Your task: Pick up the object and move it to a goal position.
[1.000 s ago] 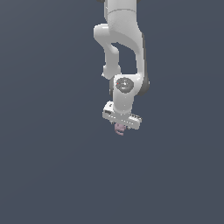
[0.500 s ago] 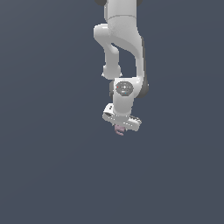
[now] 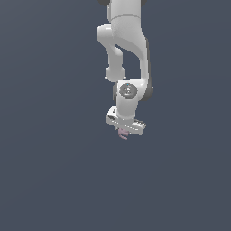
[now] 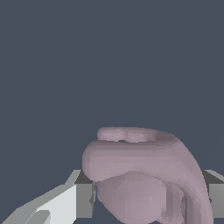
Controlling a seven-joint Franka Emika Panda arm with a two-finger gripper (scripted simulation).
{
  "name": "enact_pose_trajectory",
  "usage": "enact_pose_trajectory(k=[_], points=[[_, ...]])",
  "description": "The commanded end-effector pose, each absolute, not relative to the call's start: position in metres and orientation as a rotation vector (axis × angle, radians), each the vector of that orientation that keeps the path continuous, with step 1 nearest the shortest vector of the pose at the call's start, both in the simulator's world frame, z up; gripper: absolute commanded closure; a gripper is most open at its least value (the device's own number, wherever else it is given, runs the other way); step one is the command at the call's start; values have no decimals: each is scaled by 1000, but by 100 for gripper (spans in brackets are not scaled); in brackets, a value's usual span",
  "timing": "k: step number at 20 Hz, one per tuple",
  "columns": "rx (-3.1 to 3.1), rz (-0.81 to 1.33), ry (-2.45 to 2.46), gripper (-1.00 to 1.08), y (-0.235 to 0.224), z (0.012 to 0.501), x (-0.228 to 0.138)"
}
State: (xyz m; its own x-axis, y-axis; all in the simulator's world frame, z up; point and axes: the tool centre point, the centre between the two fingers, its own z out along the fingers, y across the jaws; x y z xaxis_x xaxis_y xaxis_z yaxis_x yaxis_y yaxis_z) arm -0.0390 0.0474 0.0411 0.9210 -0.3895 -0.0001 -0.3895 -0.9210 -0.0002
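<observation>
The white arm [image 3: 124, 49] hangs down from the top of the exterior view, slightly toward that view's right of centre, against a plain slate-grey backdrop. Its wrist tilts, so the bar of the hand slopes down toward the exterior view's right. Below that bar sits the pincer [image 3: 124, 134], small in this view, with its fingers largely hidden behind the hand. The wrist view shows it far better: two grey pads [image 4: 84, 200] stand on either side of the object [image 4: 140, 177] and press against its flanks, so the pincer is clamped on the object. The object [image 3: 122, 133] is a dusty mauve-pink lump with a curled loop arching over a rounder body. It is held between the fingertips, just under the hand, with only grey background around it.
</observation>
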Motion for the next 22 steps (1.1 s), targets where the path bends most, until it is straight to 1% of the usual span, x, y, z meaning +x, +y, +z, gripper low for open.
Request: enact_pose_trajectory(k=[1, 6, 11, 15, 22], points=[[-3079, -1, 624, 108, 47, 44, -40], [-3079, -1, 624, 108, 44, 58, -44], [-3079, -1, 624, 108, 39, 83, -51], [-3078, 0, 625, 108, 34, 112, -60], [-3078, 0, 625, 108, 22, 176, -78]])
